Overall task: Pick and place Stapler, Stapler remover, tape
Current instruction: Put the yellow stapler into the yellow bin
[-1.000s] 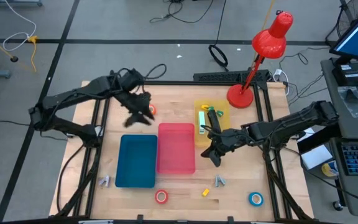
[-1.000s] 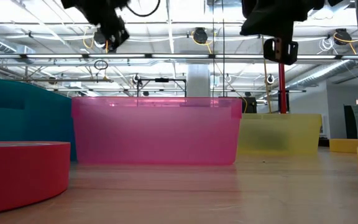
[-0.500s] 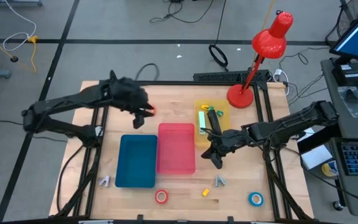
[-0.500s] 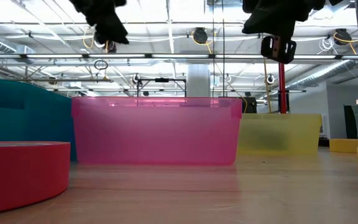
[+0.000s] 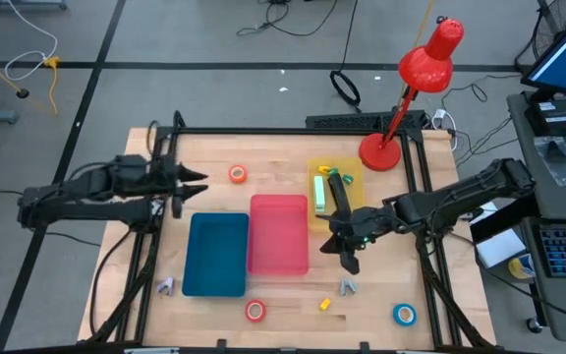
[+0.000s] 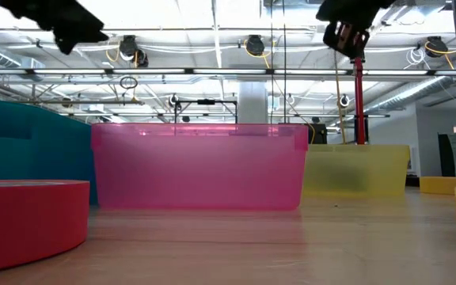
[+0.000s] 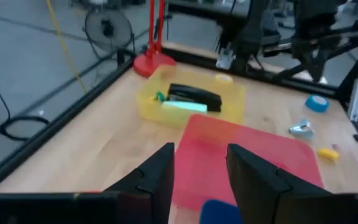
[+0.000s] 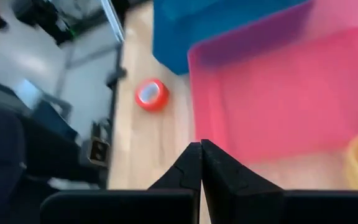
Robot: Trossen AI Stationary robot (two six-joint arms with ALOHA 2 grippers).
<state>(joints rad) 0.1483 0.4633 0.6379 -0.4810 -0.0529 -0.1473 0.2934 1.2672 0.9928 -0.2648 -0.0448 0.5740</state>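
1. Now the left arm is drawn back. A second ago its tool hung close over the orange tape (image 5: pixel 237 174), just behind the pink bin's (image 5: pixel 279 234) far-left corner. The left gripper (image 5: pixel 197 183) now sits well to the left of the pink bin, out past the blue bin (image 5: pixel 215 254) and near the table frame.
2. Its fingers (image 7: pixel 160 180) stand apart with nothing between them in the left wrist view — released and empty.
3. The orange tape lies where it lay before, flat on the wood just behind the pink bin and inside no bin. The arm came away without it, so I judge this roll is yet to be picked.
4. The right gripper (image 5: pixel 350 264) has slid a little toward the table's front and now hangs just off the pink bin's right wall. It is clenched tip to tip, and the right wrist view shows nothing in it.
5. Other task things are unmoved:
   - The stapler (image 7: pixel 194 96) rests in the yellow bin (image 5: pixel 354 177), which touches the pink bin's right side.
   - The red-orange tape (image 5: pixel 254 311) lies just in front of the pink bin.
   - The blue tape (image 5: pixel 404 314) lies well to the pink bin's front-right.
6. Neither tool carries anything, so no placement is under way — most of the sorting looks undone.
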